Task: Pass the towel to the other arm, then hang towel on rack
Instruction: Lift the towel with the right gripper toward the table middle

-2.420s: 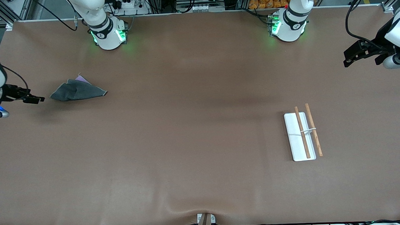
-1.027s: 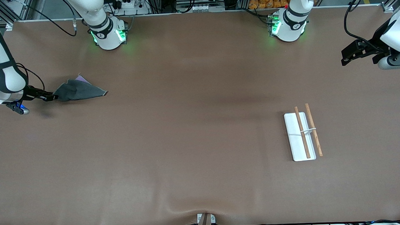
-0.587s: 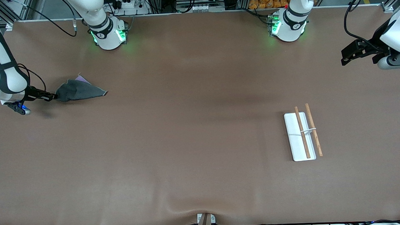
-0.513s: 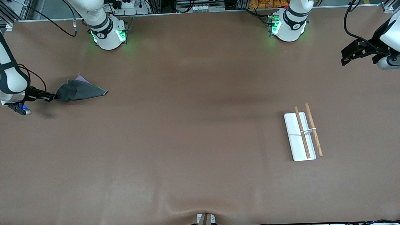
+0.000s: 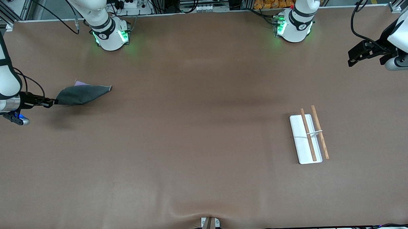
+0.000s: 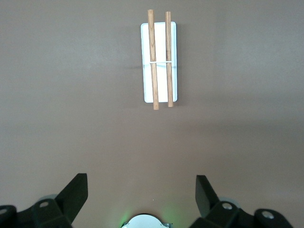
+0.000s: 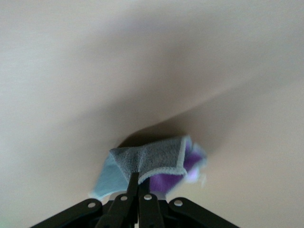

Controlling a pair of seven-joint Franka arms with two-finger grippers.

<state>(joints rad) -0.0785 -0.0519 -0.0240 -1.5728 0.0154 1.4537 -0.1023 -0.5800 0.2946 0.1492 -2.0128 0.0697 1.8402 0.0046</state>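
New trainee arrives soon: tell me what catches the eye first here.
The right end effector, shut on a corner of the towel, lifts it at the right arm's end of the table. The rack sits bare toward the left arm's end, where the open left end effector waits.

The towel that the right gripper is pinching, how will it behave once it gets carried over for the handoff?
Probably floppy: the towel droops and folds from the corner pinched by the right gripper. It looks light, so one pinch likely holds. Its free end may swing, so the open left gripper may find it a loose target.
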